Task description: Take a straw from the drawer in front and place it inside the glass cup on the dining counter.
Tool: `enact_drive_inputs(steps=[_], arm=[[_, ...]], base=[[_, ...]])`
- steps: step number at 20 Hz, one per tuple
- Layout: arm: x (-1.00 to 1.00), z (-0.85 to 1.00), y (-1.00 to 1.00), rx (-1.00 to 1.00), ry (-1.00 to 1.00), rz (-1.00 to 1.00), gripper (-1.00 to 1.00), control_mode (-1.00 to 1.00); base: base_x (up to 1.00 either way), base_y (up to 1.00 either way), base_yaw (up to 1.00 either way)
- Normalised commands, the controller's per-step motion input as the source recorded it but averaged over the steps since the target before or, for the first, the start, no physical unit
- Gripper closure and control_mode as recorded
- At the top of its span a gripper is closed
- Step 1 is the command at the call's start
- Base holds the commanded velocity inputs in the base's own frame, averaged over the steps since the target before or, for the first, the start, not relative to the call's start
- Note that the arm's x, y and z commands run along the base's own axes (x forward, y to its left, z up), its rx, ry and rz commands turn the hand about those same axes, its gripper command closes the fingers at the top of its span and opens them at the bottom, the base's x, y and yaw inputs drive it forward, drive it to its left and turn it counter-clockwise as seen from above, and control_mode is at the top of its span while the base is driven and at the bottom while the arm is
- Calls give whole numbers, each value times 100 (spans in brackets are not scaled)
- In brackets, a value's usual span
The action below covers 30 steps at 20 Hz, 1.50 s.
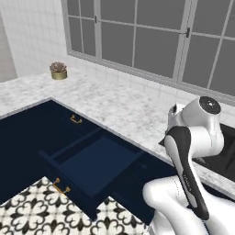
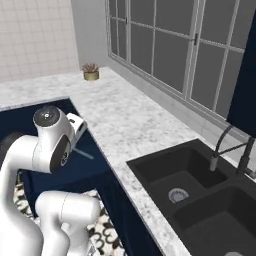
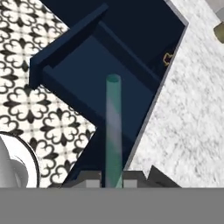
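In the hand view my gripper point(image 3: 113, 178) is shut on the straw point(image 3: 113, 127), a thin pale tube that points away from the fingers, over the drawer. The navy drawer point(image 1: 94, 167) stands pulled open below the worktop, its inside bare and its gold handle point(image 1: 60, 186) facing the floor side. The hand view shows the drawer point(image 3: 83, 74) from above. In the right base view the straw point(image 2: 83, 153) sticks out below my hand, over the dark drawer area. The glass cup and the dining counter are out of view.
A marble worktop point(image 1: 114, 108) wraps the corner under a wide window. A small potted plant point(image 1: 58, 70) stands at its far end. A black sink point(image 2: 200, 200) with a dark faucet point(image 2: 226, 145) lies to the right. Patterned tile floor point(image 1: 27, 211) surrounds the drawer.
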Motion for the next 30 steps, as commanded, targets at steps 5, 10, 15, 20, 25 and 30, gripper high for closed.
enact_drive_inputs(steps=[5,10,15,20,25,30], arm=[[0,0,0,0,0,0,100,100],[0,0,0,0,0,0,100,100],[0,0,0,0,0,0,100,100],[0,0,0,0,0,0,100,100],[0,0,0,0,0,0,100,100],[0,0,0,0,0,0,100,100]], base=[[-91,-6,32],[-83,40,49],[-68,59,51],[-39,72,45],[2,100,16],[20,100,-2]])
